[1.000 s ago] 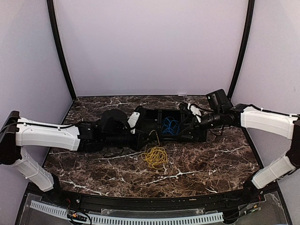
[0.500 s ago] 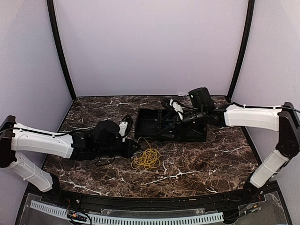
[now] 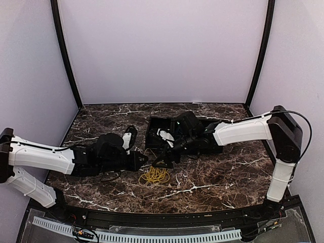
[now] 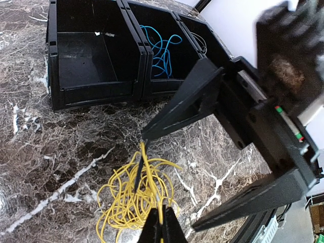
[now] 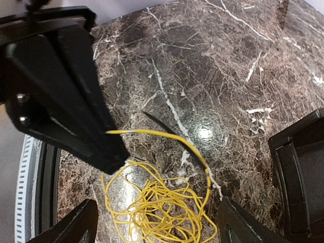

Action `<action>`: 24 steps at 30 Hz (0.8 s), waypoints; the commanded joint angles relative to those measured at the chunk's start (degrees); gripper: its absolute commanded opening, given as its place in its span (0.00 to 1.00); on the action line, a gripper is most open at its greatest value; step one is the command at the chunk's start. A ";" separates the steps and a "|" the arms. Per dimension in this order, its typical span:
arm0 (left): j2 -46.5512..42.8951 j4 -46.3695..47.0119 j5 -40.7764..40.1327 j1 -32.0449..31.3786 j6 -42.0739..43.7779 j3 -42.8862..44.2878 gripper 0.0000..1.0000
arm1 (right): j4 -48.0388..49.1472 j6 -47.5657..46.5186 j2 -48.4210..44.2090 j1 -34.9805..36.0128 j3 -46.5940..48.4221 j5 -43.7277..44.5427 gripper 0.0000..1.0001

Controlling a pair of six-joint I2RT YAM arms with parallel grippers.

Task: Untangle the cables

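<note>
Right arm has swung off the right-hand end of the bin (image 4: 96,88) and come down at its lower-left corner in the top view. A second ago it was up over the right compartments. Right gripper (image 4: 169,178) has its fingers spread wide, one either side of the yellow cable (image 4: 129,202) coil, with nothing clamped.

Left gripper (image 4: 162,225) is closed on one strand of the yellow cable. The strand leaves its tip and arcs back down into the coil. Left has backed toward the lower left of the frame and dragged the coil along. The coil now lies on the table (image 3: 228,177) apart from the bin, just below both grippers near frame centre. Earlier a strand led up to the bin edge.

Blue cable (image 4: 162,50) lies in the bin's middle compartment, well apart from the yellow. The top view hides it under the right arm.

There is a dark stretch along the lifted strand; cannot tell if it is black wire or shadow.

Read: yellow is off the blue. This looks like a two-arm pull, with left anchoring and right placed to pinch the coil and draw loops out. Risk: closing on several loops at once tightens the tangle.
</note>
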 commanded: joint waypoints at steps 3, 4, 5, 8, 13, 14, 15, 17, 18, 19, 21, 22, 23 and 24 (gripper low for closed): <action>-3.69 2.74 -1.42 0.05 -1.29 -2.29 0.00 | 2.57 4.35 5.77 1.05 4.21 3.00 0.82; -4.59 2.76 -1.88 0.05 -1.36 -2.44 0.00 | 2.55 4.52 6.70 1.38 4.63 3.10 0.81; -5.11 2.66 -2.07 0.05 -1.70 -2.61 0.00 | 2.51 4.72 7.52 1.66 4.94 3.29 0.78; -9.05 3.05 -2.20 0.05 -2.03 -2.71 0.00 | 4.41 6.53 10.01 2.01 5.00 2.39 0.54; -14.61 -1.25 -2.57 0.03 -0.77 0.96 0.00 | 4.03 7.72 14.00 2.87 6.12 1.91 0.24; -15.26 -3.08 -2.73 0.04 -0.15 2.37 0.00 | 3.88 7.93 14.65 2.94 6.36 1.76 0.24; -16.67 -3.93 -3.20 0.00 0.22 3.15 0.00 | 3.64 7.99 15.31 3.02 6.59 1.64 0.23; -18.71 -6.71 -4.13 0.04 1.32 5.48 0.00 | 3.10 8.00 16.03 3.07 6.93 1.22 0.16; -19.42 -8.54 -4.52 0.05 2.24 7.32 0.00 | 2.97 8.00 16.18 3.09 6.93 1.02 0.11; -20.74 -9.56 -5.34 0.05 2.82 8.30 0.00 | 3.01 8.00 16.25 3.05 6.81 1.03 0.07; -22.35 -13.30 -7.03 0.03 5.02 12.10 0.00 | 2.99 7.71 16.43 3.15 6.69 1.18 0.00; -22.78 -16.09 -7.68 0.00 6.92 15.55 0.00 | 3.00 7.47 16.45 3.14 6.55 1.23 0.00; -23.38 -17.42 -9.01 -0.01 7.97 17.34 0.00 | 1.77 7.32 16.40 3.15 6.48 1.08 0.00; -23.60 -20.11 -9.55 -0.02 10.21 21.47 0.00 | 1.50 7.16 16.52 3.14 6.23 0.90 0.00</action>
